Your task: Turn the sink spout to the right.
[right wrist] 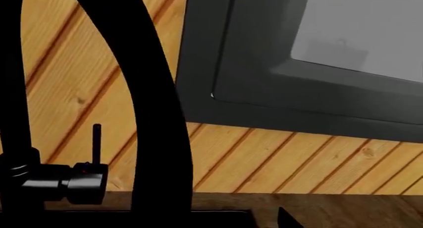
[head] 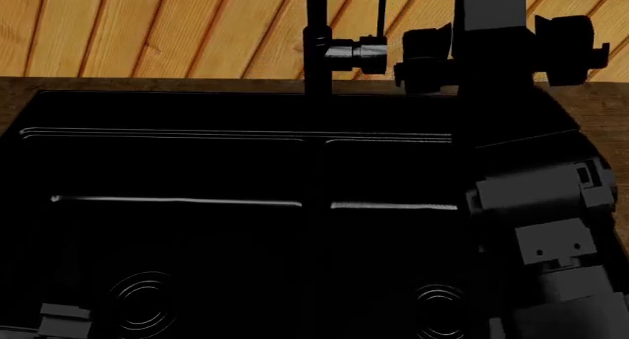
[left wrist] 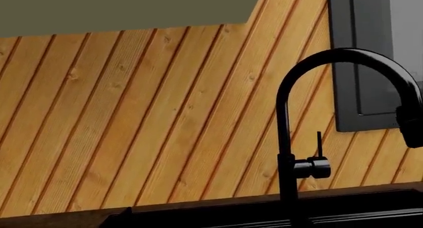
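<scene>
Wooden planks with reddish grooves line the wall (left wrist: 152, 119) in the left wrist view, with a dark grey window frame (left wrist: 350, 64) set into them. Against this wall the sink spout (left wrist: 285, 139) rises as a slim glossy black pipe, arches over and ends in a nozzle at the picture's edge. A short side cylinder (left wrist: 312, 167) with a thin upright rod lever (left wrist: 319, 144) juts from its lower stem. The end effector's dark fingertips show here at the bottom edge, spread apart.

From the head camera, the black double-basin sink (head: 197, 136) fills the wooden counter (head: 605, 110). At the far rim stands the spout's stem, its arch cut off above. Just right of the side cylinder hangs the right arm (head: 535, 191), and its end effector (head: 425, 59) is close beside the lever; whether it is spread or pressed together cannot be told.

Seen from the right wrist, the spout crosses very near as a wide black curve, the window frame behind it.
</scene>
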{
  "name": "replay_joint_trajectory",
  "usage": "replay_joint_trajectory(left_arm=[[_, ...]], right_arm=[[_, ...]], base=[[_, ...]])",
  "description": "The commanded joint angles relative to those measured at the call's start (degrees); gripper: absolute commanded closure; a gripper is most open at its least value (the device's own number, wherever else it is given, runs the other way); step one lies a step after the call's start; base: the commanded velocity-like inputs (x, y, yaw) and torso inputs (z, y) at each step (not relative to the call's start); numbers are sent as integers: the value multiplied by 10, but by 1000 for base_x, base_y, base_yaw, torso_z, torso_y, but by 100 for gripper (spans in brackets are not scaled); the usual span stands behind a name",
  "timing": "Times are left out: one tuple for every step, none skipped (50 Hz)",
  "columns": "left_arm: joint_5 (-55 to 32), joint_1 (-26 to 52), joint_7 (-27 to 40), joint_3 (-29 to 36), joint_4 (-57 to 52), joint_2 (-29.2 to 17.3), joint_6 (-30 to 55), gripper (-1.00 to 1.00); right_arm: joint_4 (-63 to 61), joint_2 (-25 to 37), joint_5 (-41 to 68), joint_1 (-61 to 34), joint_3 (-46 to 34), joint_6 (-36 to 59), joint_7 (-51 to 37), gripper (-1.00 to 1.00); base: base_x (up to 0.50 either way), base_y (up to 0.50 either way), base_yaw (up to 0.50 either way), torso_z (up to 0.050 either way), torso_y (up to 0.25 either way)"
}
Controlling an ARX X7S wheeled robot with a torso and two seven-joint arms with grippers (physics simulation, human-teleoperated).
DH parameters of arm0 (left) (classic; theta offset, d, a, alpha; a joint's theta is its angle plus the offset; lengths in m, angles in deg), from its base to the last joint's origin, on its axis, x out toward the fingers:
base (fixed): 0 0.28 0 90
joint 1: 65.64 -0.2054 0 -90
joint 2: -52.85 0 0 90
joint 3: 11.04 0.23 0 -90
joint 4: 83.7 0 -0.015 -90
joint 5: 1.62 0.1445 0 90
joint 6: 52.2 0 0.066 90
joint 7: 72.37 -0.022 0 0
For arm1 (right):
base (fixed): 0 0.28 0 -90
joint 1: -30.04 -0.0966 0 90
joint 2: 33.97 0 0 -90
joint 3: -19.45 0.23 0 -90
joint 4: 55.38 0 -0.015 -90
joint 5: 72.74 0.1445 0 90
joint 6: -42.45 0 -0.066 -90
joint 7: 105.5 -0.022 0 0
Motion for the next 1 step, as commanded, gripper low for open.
replay_joint_trajectory(left_arm=[[0,1,2,3,1,-2,2,-100]], right_arm=[[32,5,-14,-24,-5,-2,4,-100]], base=[[0,0,-3,0,0]])
